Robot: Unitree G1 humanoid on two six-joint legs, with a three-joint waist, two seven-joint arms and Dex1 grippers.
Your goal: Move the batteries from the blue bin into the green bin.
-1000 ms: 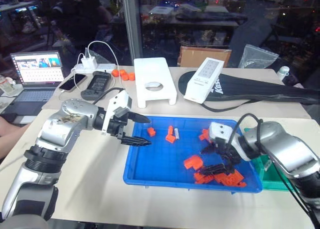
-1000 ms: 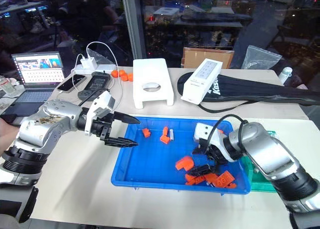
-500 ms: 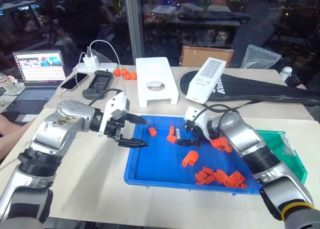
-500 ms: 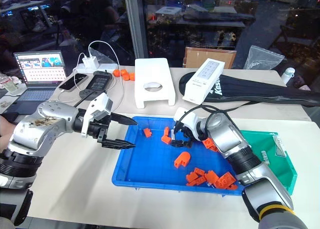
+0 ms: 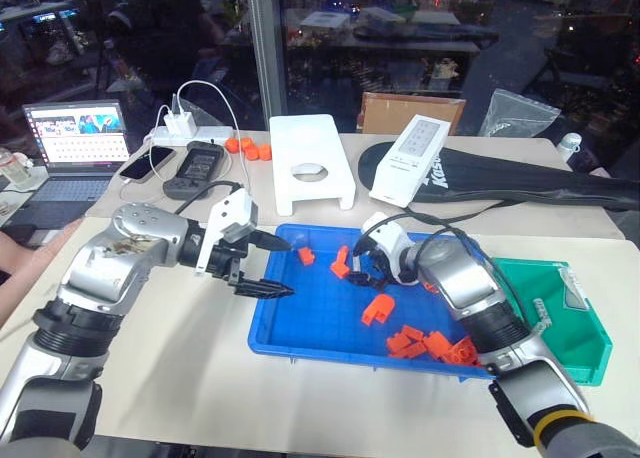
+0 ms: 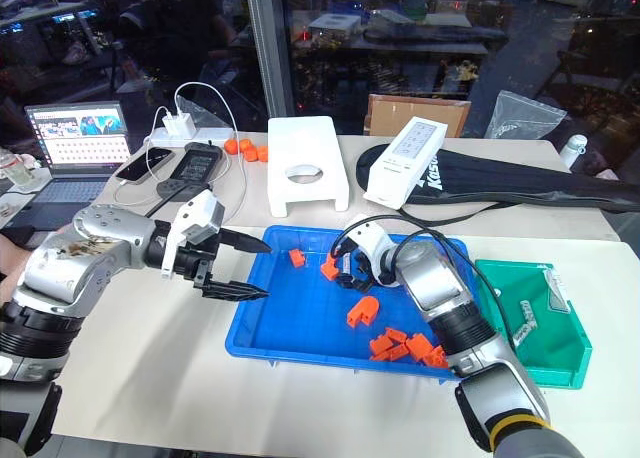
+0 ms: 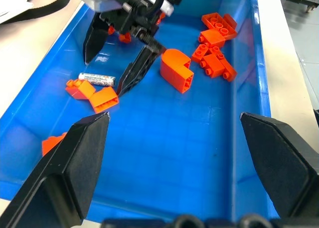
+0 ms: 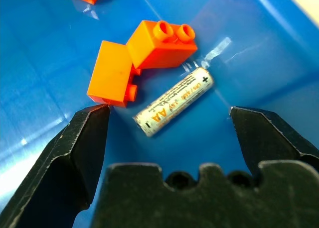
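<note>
The right gripper [image 8: 169, 138] hangs low in the blue bin [image 5: 300, 323], fingers spread wide around a battery [image 8: 173, 101] lying beside two orange bricks [image 8: 142, 58], gripping nothing. The left gripper [image 5: 272, 266], fingers wide apart and empty, hovers at the bin's left rim. The green bin [image 5: 580, 328] sits against the blue bin's right end.

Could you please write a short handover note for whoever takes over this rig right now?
Right tool: open, low in the blue bin, straddling a battery that lies flat beside two orange bricks; not gripped yet.
Left tool: open, empty, over the blue bin's left rim.
Green bin: already holds batteries.
To do: close on this battery, carry it to the green bin. I see no other battery in the blue bin.
</note>
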